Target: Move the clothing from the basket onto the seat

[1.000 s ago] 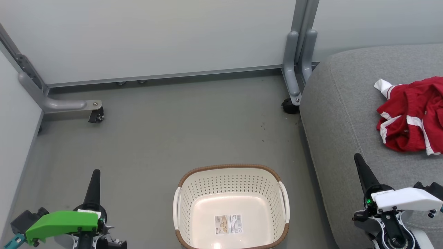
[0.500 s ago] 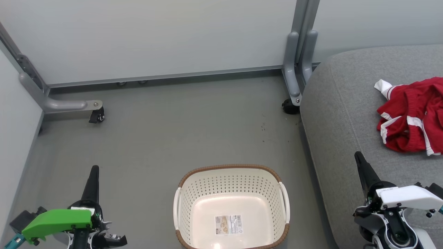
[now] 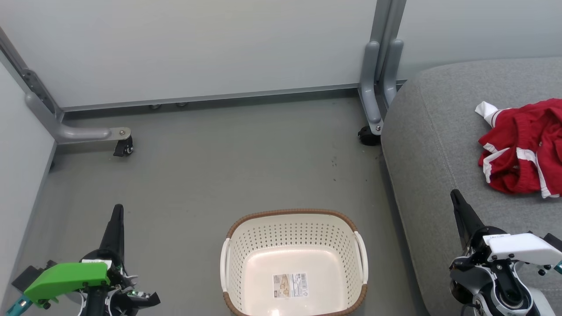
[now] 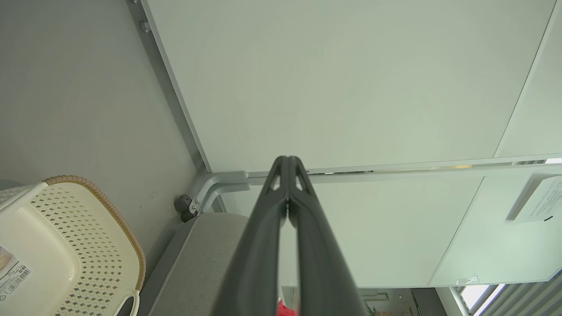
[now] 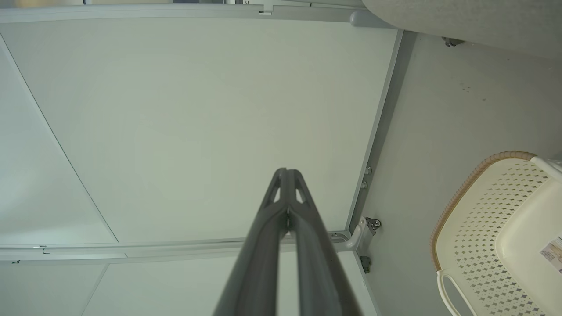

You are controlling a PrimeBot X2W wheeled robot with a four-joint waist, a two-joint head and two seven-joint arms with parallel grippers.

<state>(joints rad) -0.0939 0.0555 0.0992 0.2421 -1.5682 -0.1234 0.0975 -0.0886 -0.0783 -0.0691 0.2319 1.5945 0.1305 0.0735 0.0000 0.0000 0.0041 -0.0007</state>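
Observation:
The red clothing with white trim lies crumpled on the grey seat at the right edge of the head view. On the floor stands the cream basket with its brown woven rim; nothing but a paper label lies inside. My left gripper is shut and holds nothing, low at the left of the basket. Over the seat's front, below the clothing, my right gripper is shut and holds nothing. The wrist views show the basket, the left gripper and the right gripper.
Pale partition walls close off the back and left. A grey frame leg with a caster sits at the far left, another caster by the seat's corner. Bare grey floor stretches beyond the basket.
Both arms have stayed near the bottom of the head view. The left fingertips edged slightly upward in the picture; the right gripper's body stayed at about the same height. Clothing and basket stayed put.

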